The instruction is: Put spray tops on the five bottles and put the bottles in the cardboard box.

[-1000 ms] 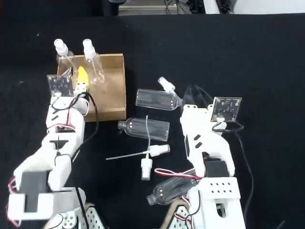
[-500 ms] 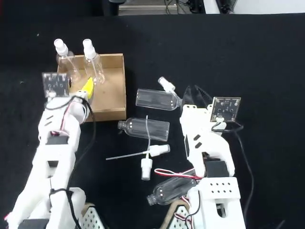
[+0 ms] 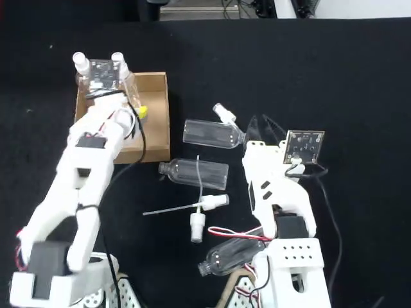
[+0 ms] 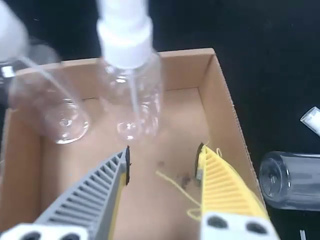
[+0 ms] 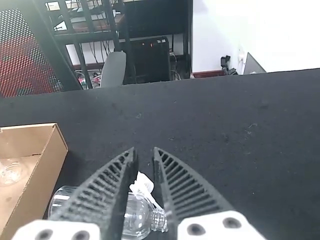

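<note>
The left jaws stood spread and empty, low inside the cardboard box (image 4: 222, 107), the yellow one close to the box's side wall. Just ahead of their tips two capped bottles stood upright on the box floor, long axes vertical and spray heads up. The nearer bottle (image 4: 131, 100) was almost on the line between the jaws, and the second bottle (image 4: 52, 107) stood off beyond the grey jaw. Both looked light and top-heavy, so a sideways swing of the spread jaws could tip one over, and the yellow jaw could catch the wall and drag the box. The right jaws were drawn nearly together with only a slit between them, pinching nothing, over the black desk (image 3: 347, 70). Directly beneath their tips lay a loose spray top (image 5: 142, 184) beside an uncapped bottle (image 3: 209, 133) on its side, long axis level, threaded neck toward those jaws and base toward the box. Being round, it would probably roll if nudged. Farther back toward the arm bases lay another open bottle (image 3: 192, 174), its neck toward the left arm, two tubed spray tops and a last bottle (image 3: 231, 255). Either thin tube could bend and miss a neck.
</note>
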`<state>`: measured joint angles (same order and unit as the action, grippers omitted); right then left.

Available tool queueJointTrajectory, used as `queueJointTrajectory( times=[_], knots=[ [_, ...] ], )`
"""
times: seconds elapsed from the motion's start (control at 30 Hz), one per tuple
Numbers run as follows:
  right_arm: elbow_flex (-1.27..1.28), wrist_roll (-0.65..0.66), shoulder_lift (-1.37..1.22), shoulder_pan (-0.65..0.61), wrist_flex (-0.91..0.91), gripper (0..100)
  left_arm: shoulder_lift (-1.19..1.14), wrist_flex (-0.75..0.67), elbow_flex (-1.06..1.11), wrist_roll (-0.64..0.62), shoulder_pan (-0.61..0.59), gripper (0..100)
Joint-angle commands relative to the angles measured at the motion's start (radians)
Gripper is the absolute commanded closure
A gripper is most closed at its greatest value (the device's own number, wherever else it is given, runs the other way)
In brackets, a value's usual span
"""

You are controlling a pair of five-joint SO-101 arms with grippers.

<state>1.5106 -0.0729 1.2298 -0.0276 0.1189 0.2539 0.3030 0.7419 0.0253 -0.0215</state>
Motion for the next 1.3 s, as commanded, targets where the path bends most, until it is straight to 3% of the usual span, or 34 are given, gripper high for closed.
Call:
queueJointTrajectory(
  times=[0.0,0.37,0.57,1.27],
  knots=[
    [-0.004,0.014,-0.008,-0.014,-0.028,96.2,-0.077,-0.098,-0.087,-0.011,0.013,79],
    [-0.004,0.014,-0.008,-0.014,-0.031,96.2,-0.209,-0.258,-0.09,-0.041,-0.018,79],
    [-0.004,0.014,-0.008,-0.014,-0.031,96.2,-0.207,-0.259,-0.093,-0.14,-0.065,79],
    [-0.005,0.014,-0.008,-0.014,-0.031,96.2,-0.226,-0.255,-0.122,-0.192,-0.113,79]
  ],
)
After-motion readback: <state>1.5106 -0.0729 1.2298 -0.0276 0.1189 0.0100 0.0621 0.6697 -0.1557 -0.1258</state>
